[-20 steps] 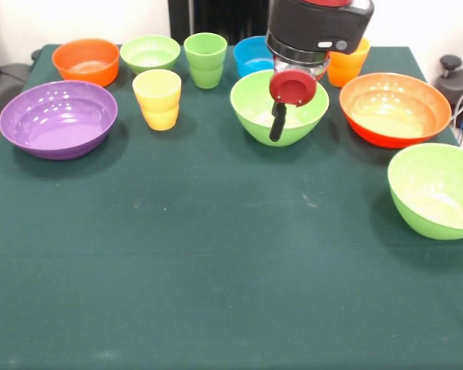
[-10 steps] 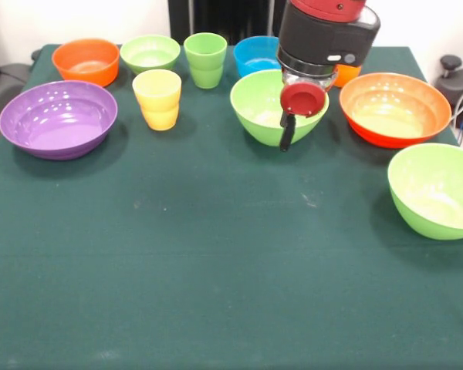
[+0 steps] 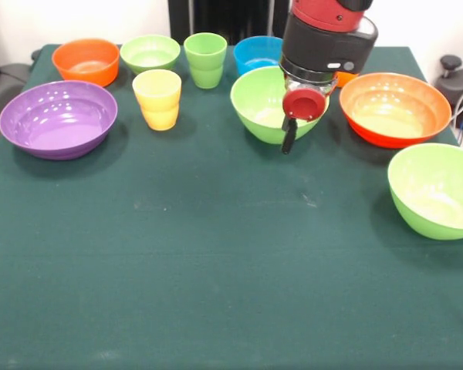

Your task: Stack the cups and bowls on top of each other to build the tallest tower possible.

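Note:
My gripper (image 3: 289,139) hangs over the near right rim of a large light green bowl (image 3: 261,104) in the middle of the back row. Its black tip reaches down the bowl's outer wall. A yellow cup (image 3: 158,99) stands to the left, with a light green cup (image 3: 205,58) behind it. Only a sliver of the orange-yellow cup (image 3: 346,78) shows behind the arm. The large purple bowl (image 3: 58,118) is at the far left, an orange-red bowl (image 3: 395,108) at the right and another light green bowl (image 3: 436,189) at the right edge. Small orange (image 3: 86,60), light green (image 3: 150,52) and blue (image 3: 256,52) bowls line the back.
A dark green cloth (image 3: 216,262) covers the table, and its near part is bare. All the cups and bowls except the light green bowl at the right edge sit in the far half. Dark equipment shows beyond the table's right corner.
The gripper has moved right and lower, from inside the middle green bowl to its near right rim. That bowl has shifted slightly upward in the picture.

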You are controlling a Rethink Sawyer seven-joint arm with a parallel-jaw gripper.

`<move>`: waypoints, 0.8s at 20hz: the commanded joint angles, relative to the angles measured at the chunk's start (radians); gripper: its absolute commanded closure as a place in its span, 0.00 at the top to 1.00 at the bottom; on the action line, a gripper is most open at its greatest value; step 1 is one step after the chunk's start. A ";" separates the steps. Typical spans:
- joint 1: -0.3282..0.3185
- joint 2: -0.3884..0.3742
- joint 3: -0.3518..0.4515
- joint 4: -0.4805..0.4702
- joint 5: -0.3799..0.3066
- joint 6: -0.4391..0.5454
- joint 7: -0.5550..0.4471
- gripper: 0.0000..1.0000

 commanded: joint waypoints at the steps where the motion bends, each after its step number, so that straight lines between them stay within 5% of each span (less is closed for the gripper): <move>1: -0.037 0.030 0.165 0.090 -0.041 -0.057 0.054 1.00; 16: -0.051 -0.041 0.150 0.144 -0.063 -0.018 0.026 1.00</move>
